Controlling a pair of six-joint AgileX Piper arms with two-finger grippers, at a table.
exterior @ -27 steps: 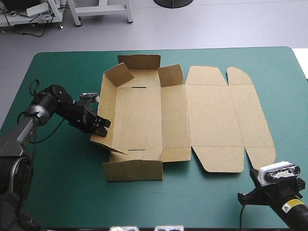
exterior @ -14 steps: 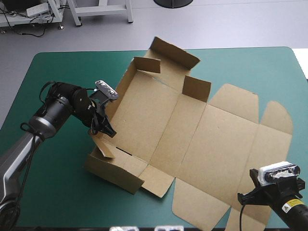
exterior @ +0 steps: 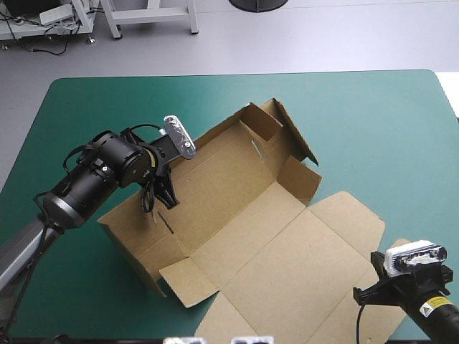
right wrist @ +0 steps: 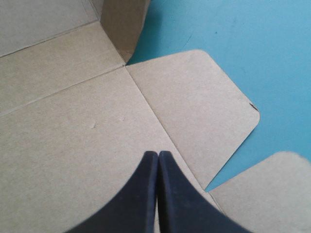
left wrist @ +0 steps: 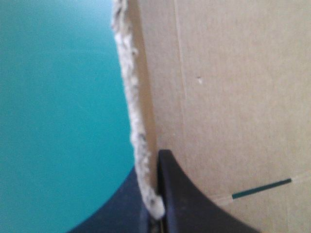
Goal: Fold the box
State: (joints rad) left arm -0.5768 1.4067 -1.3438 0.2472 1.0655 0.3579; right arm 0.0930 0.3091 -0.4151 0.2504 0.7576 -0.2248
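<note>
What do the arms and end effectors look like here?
Both arms are black. The left arm has a thick cylindrical wrist and a grey lower link; the right arm carries a small yellow label. The left end effector and right end effector each have two broad black fin-shaped fingers.

Box point(exterior: 237, 215) lid cut off, high view's bottom.

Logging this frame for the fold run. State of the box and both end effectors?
box: partly formed, walls raised, lid lying flat.
left end effector: shut on the box, pinching the edge of a raised wall.
right end effector: shut, holding nothing, over the flat lid.
</note>
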